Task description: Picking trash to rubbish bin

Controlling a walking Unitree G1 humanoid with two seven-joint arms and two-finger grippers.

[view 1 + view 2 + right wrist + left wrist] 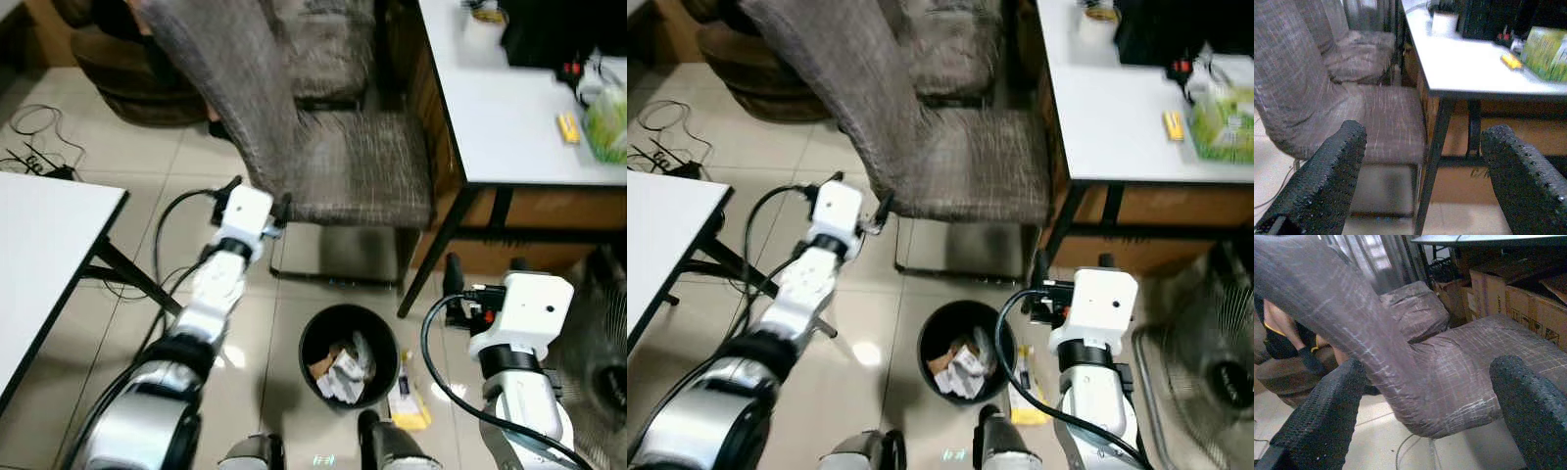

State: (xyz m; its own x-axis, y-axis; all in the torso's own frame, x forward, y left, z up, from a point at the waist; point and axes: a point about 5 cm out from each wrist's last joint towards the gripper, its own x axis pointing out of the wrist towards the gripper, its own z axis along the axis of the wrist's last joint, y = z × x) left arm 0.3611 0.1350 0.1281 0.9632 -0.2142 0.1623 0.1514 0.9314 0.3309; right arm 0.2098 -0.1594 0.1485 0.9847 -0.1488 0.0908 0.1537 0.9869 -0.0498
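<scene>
Tiled floor [118, 323] with a black rubbish bin [349, 354] on it, crumpled paper inside. Yellow wrapper [409, 403] lying just beside the bin.

Head downward; wrists toward chair [333, 166]

Silver arms w/ white wrist blocks, looping black cables, textured black fingers [1317, 421].
</scene>
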